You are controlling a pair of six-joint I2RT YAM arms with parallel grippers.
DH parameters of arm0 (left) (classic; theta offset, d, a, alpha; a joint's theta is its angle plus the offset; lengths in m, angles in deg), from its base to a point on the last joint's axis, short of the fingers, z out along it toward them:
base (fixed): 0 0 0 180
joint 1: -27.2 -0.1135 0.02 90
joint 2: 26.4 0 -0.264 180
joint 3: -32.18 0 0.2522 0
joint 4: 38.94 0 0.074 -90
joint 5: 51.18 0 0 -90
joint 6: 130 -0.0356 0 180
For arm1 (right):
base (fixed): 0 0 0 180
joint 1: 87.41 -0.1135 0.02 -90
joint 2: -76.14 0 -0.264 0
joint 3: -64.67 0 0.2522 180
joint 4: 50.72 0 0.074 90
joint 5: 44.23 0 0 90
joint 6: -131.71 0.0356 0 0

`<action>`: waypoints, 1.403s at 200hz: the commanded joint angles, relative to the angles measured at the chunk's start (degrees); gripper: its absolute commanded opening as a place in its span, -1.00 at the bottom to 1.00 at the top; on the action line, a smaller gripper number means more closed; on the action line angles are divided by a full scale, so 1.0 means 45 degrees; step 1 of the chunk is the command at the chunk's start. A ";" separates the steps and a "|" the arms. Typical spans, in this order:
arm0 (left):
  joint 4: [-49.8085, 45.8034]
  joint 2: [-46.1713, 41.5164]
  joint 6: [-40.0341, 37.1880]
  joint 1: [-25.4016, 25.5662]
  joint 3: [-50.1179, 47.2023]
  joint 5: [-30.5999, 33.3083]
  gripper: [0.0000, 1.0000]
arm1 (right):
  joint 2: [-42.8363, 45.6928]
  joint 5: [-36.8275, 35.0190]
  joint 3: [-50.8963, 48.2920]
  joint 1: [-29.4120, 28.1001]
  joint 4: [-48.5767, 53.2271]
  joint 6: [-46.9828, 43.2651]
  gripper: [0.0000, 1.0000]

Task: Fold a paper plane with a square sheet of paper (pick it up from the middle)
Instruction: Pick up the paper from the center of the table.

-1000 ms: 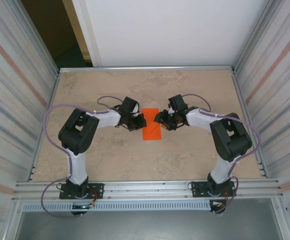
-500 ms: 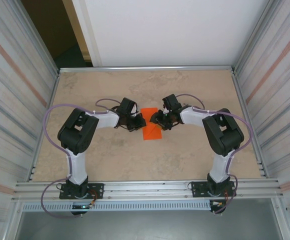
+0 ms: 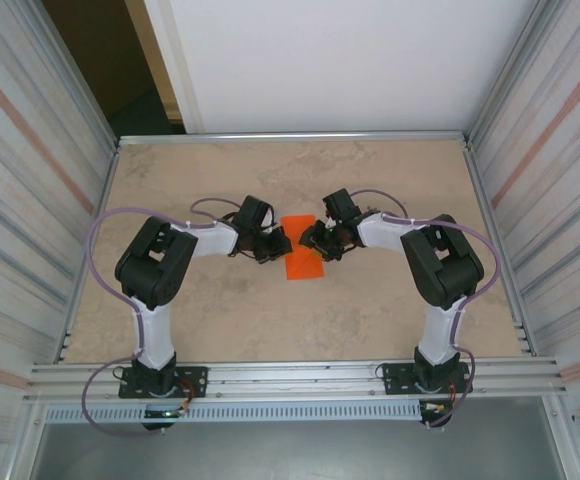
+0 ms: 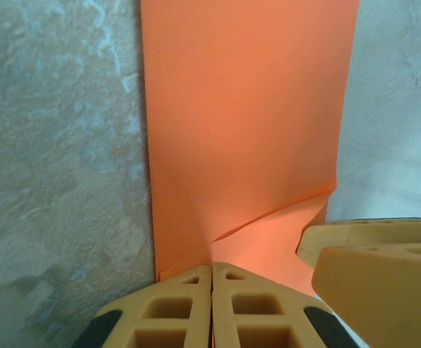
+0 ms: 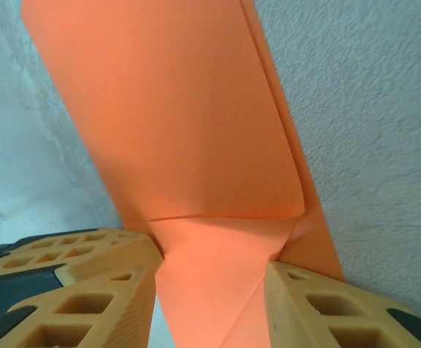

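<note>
The square sheet of paper (image 3: 304,256) is bright orange and lies mid-table, folded into a narrow rectangle. My left gripper (image 3: 281,243) is at its left edge. In the left wrist view the left gripper (image 4: 211,270) is shut, and the paper (image 4: 247,116) rises in a crease into the closed tips. My right gripper (image 3: 313,240) is at the paper's right edge. In the right wrist view the right gripper (image 5: 210,279) stands open around a triangular flap of the paper (image 5: 174,116), which spans the gap between the fingers. Its fingers (image 4: 374,261) also show at the lower right of the left wrist view.
The beige stone-patterned table (image 3: 220,180) has a metal rail (image 3: 300,378) along the near edge. Corrugated walls stand on the left (image 3: 30,200) and right (image 3: 560,200). Both arms reach inward, and their tips nearly meet over the paper.
The right arm has swung inward and its gripper has moved a little left onto the paper, its jaws narrowing slightly. The left gripper has stayed shut in place.
</note>
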 commanded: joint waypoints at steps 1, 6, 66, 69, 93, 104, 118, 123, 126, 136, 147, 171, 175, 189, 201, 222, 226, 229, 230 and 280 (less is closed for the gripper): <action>-0.0915 0.0287 0.0033 -0.0111 -0.0458 0.0615 -0.84 | -0.0006 -0.0462 -0.0059 -0.0067 0.0169 0.0401 -0.16; -0.0906 0.0275 0.0033 -0.0106 -0.0480 0.0627 -0.84 | 0.0020 -0.0505 -0.0075 -0.0067 0.0183 0.0434 -0.16; -0.0914 0.0242 0.0033 -0.0120 -0.0509 0.0640 -0.84 | 0.0217 -0.0663 -0.0472 -0.0071 -0.0212 0.0727 -0.22; -0.0915 0.0237 0.0033 -0.0123 -0.0501 0.0632 -0.84 | 0.0249 -0.0699 -0.0507 -0.0062 -0.0221 0.0759 -0.23; -0.0913 0.0218 0.0033 -0.0127 -0.0528 0.0662 -0.84 | 0.0592 -0.0987 -0.0748 -0.0086 -0.0434 0.0850 -0.24; -0.0915 0.0229 0.0033 -0.0127 -0.0503 0.0646 -0.84 | 0.0644 -0.0947 -0.0774 -0.0066 -0.0510 0.0783 -0.23; -0.0915 0.0218 0.0031 -0.0117 -0.0477 0.0632 -0.84 | 0.0589 -0.0788 -0.0759 -0.0047 -0.0639 0.0748 -0.23; -0.0915 0.0236 0.0033 -0.0118 -0.0480 0.0645 -0.84 | 0.0573 -0.0755 -0.0767 -0.0046 -0.0697 0.0770 -0.23; -0.0915 0.0237 0.0033 -0.0123 -0.0478 0.0644 -0.84 | 0.0560 -0.0726 -0.0793 -0.0047 -0.0755 0.0789 -0.23; -0.0912 0.0222 0.0033 -0.0130 -0.0499 0.0631 -0.84 | 0.0533 -0.0670 -0.0852 -0.0056 -0.0895 0.0836 -0.24; -0.0915 0.0198 0.0047 -0.0136 -0.0521 0.0653 -0.84 | 0.0546 -0.0636 -0.0929 -0.0076 -0.1060 0.0870 -0.25; -0.0818 0.0212 0.0057 -0.0135 -0.0531 0.0549 -0.84 | 0.0433 -0.0127 -0.0888 -0.0076 -0.1546 0.0734 -0.32; -0.0788 0.0218 0.0084 -0.0150 -0.0548 0.0498 -0.84 | 0.0403 0.0005 -0.0891 -0.0084 -0.1651 0.0716 -0.33; -0.0599 0.0237 0.0205 -0.0181 -0.0661 0.0371 -0.84 | 0.0409 0.0305 -0.0893 -0.0134 -0.1965 0.0639 -0.39; -0.0472 0.0237 0.0279 -0.0226 -0.0707 0.0303 -0.84 | 0.0481 0.0365 -0.0926 -0.0217 -0.2102 0.0496 -0.41; -0.0408 0.0239 0.0345 -0.0274 -0.0707 0.0250 -0.84 | 0.0630 0.0357 -0.0992 -0.0261 -0.2086 0.0384 -0.46; -0.0403 0.0237 0.0345 -0.0273 -0.0717 0.0243 -0.84 | 0.0669 0.0363 -0.1064 -0.0263 -0.2090 0.0382 -0.46; -0.0407 0.0242 0.0345 -0.0272 -0.0693 0.0243 -0.84 | 0.0689 0.0347 -0.1077 -0.0262 -0.2111 0.0382 -0.46; -0.0417 0.0239 0.0355 -0.0270 -0.0690 0.0241 -0.83 | 0.0685 0.0351 -0.1079 -0.0262 -0.2114 0.0382 -0.46; -0.0464 0.0154 0.0339 -0.0328 -0.0611 0.0200 -0.85 | 0.0717 0.0381 -0.1374 -0.0281 -0.2116 -0.0168 -0.66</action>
